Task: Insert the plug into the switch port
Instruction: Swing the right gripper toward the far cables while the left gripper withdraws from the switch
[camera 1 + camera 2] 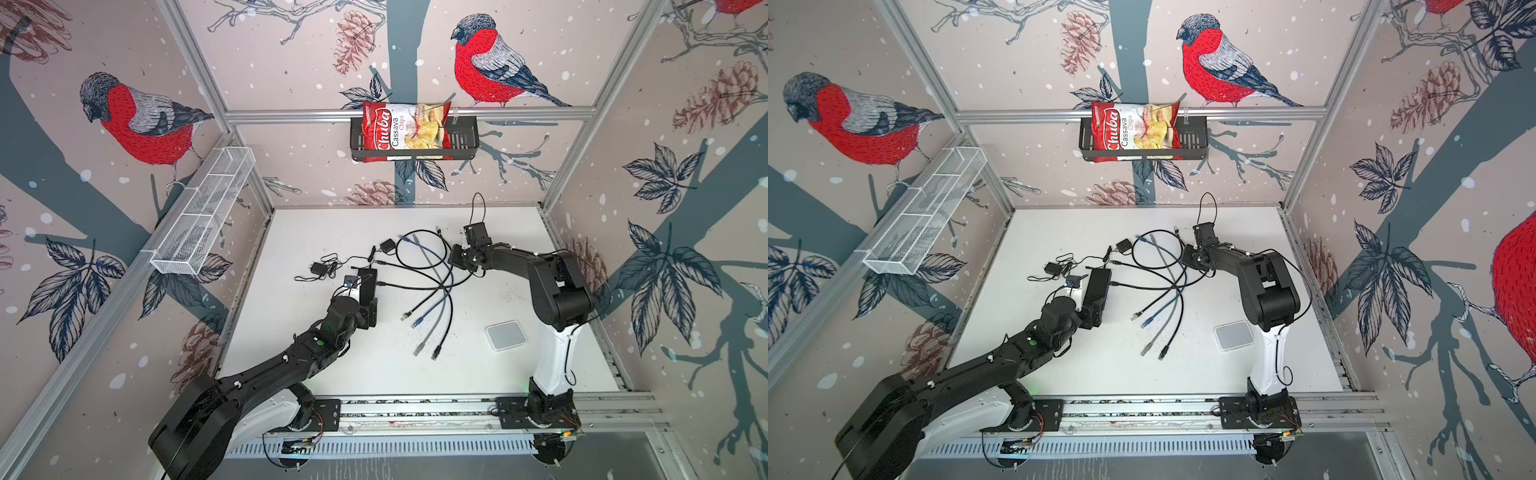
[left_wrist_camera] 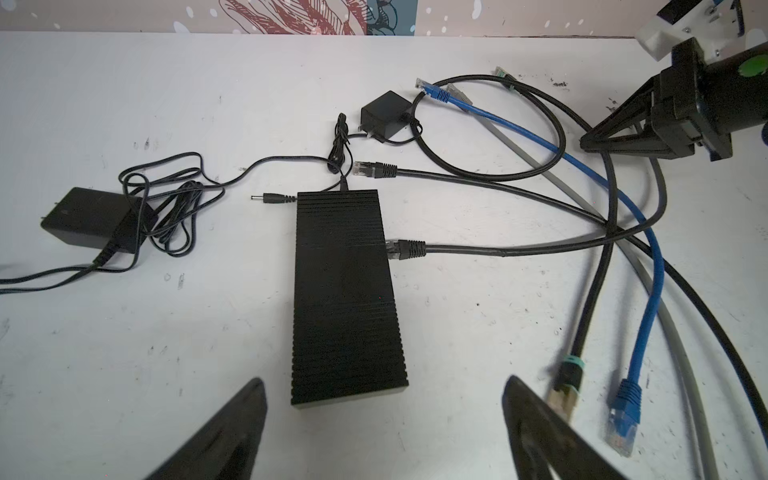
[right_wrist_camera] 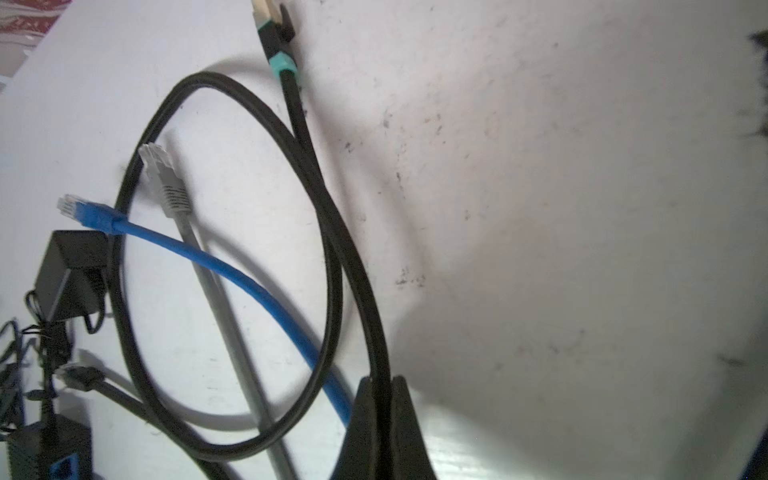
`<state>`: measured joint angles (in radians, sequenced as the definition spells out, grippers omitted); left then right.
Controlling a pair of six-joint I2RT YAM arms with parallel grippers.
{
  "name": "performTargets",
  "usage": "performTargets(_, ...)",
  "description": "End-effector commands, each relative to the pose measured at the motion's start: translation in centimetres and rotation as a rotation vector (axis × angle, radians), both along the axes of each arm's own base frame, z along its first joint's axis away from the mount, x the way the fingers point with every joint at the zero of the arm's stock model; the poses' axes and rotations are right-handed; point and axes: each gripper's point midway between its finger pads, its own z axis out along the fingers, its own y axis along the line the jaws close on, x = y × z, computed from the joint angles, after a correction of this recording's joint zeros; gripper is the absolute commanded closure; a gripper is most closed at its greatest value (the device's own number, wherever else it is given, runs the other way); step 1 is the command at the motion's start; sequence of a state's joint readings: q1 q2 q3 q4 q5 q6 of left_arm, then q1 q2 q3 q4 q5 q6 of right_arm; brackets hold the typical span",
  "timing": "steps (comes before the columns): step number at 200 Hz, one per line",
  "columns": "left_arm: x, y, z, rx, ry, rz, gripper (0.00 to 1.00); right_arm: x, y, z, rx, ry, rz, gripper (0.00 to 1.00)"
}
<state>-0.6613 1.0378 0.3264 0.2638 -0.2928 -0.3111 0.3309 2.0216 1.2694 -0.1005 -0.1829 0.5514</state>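
Left of the bench's middle lies the switch, a black ribbed box with its long side running toward the far edge. Left gripper hovers at its near end. Its jaws are wide apart, one finger on each side, with nothing held and no contact that I can see.

Right gripper sits nearer the far edge, on the right of the cable tangle, with its jaws pinched tight on a black cable. From the jaws that cable runs on to the plug, which is teal-banded with a pale tip. It lies flat near the far edge, well apart from the switch. The grip is on the cord, well back from the plug.

A second plug butts against the switch's side facing the tangle; I cannot tell whether it is seated. Blue cable and grey cable cross the black loop. White box sits beside the right arm's base.
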Motion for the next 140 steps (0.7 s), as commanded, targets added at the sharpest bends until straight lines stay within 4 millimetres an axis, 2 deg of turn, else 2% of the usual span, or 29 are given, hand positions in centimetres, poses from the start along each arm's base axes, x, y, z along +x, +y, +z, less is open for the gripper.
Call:
performTargets(1, 0.4, 0.0, 0.6, -0.025, -0.026, 0.014, 0.13, 1.3, 0.3, 1.9, 0.068, -0.071, -0.03, 0.99)
performTargets(41, 0.4, 0.1, 0.6, -0.022, -0.024, 0.017, 0.13, 2.3, -0.4, 5.8, 0.183, -0.179, -0.088, 1.0)
performTargets(86, 0.4, 0.3, 0.5, -0.019, -0.023, 0.023, 0.13, 3.5, -2.2, 10.4, 0.248, -0.304, -0.172, 1.0)
performTargets(116, 0.3, 0.4, 0.5, -0.019, -0.019, 0.029, 0.13, 3.4, -3.0, 12.2, 0.258, -0.343, -0.195, 1.0)
performTargets(140, 0.2, 0.6, 0.4, -0.018, -0.02, 0.032, 0.13, 2.8, -4.6, 12.5, 0.19, -0.367, -0.243, 1.0)
